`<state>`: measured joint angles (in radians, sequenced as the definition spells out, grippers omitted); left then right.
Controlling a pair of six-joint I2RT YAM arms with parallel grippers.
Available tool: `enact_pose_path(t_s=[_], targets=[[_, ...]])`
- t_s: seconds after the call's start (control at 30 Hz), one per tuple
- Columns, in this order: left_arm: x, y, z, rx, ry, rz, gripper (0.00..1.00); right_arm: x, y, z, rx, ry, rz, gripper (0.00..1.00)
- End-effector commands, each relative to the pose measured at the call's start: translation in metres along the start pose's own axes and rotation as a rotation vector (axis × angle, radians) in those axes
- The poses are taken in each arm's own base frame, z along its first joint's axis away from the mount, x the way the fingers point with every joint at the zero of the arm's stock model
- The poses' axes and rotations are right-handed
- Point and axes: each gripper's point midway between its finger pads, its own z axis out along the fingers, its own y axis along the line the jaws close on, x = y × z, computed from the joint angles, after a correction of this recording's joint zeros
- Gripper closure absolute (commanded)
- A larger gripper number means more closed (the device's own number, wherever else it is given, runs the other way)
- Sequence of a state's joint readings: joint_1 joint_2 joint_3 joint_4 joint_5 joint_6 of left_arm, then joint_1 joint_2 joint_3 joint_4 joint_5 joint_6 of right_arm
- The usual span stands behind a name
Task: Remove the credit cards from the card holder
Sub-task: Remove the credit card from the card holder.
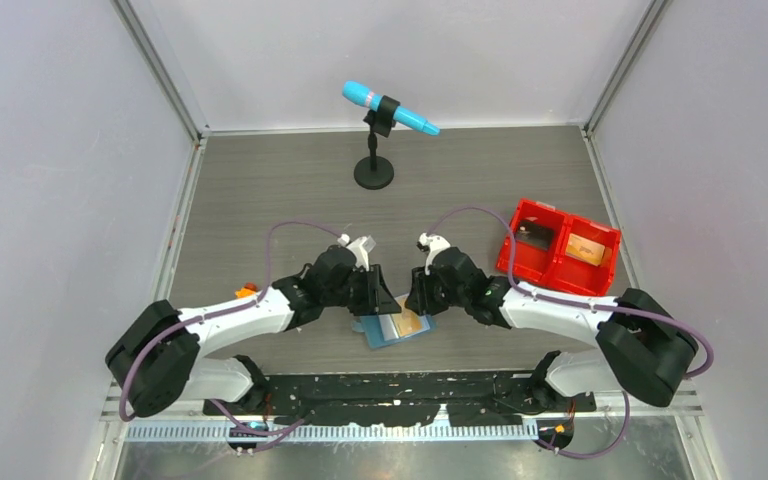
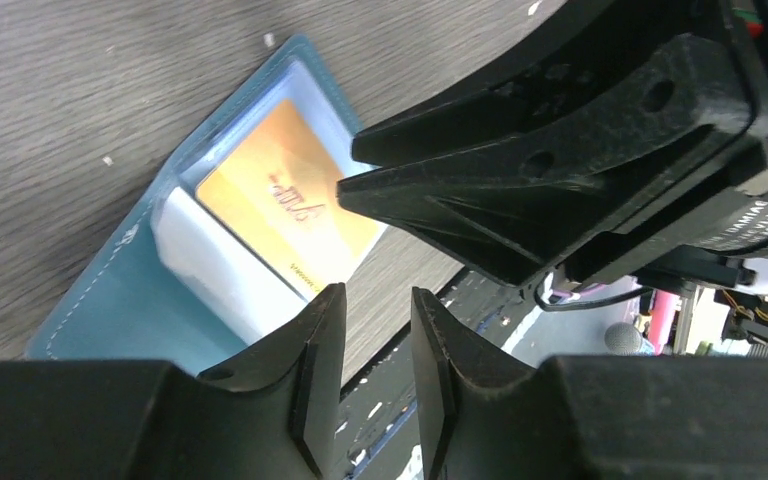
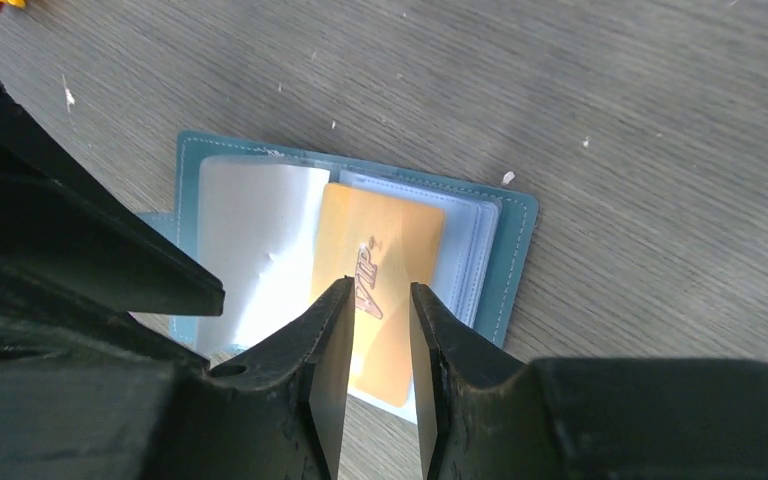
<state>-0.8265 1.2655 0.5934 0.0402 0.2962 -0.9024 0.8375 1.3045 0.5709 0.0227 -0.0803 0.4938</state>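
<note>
The counter [image 1: 260, 180] is grey with a wood-like grain and is closed in by plain pale walls [image 1: 50, 150]. The card holder [image 3: 515, 225] lies open on it, in the lower middle of the top view. It is teal with pale stitching and clear plastic sleeves, and the glossy orange-gold credit card [image 3: 385, 235] lying on them reads "VIP". The left fingers [image 2: 315, 345] and the right fingers [image 3: 325, 345] each stand slightly apart with nothing between them, the right ones over the card.

The table [image 1: 260, 180] is lit brightly and evenly from above; only soft shadows are cast on it. White glare is seen on the card holder's [image 3: 250, 240] clear sleeve.
</note>
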Motion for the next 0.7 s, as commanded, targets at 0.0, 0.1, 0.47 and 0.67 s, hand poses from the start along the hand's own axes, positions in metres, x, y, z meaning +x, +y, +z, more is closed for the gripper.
enact_pose_path(t_s=[0.0,0.1,0.47,0.67], targets=[[-0.003,0.007,0.005,-0.003,-0.054,-0.004,0.68,-0.001,0.007,0.006,-0.053,-0.011,-0.002,0.66],[0.002,0.025,0.007,-0.060,-0.057,-0.001,0.68,0.004,0.003,0.009,-0.040,-0.005,0.007,0.67],[0.013,0.052,0.024,-0.119,-0.043,-0.031,0.68,0.027,-0.012,0.013,-0.004,0.033,0.032,0.69],[0.017,0.053,0.030,-0.096,-0.038,-0.054,0.66,0.039,-0.017,0.010,0.000,0.039,0.061,0.73]])
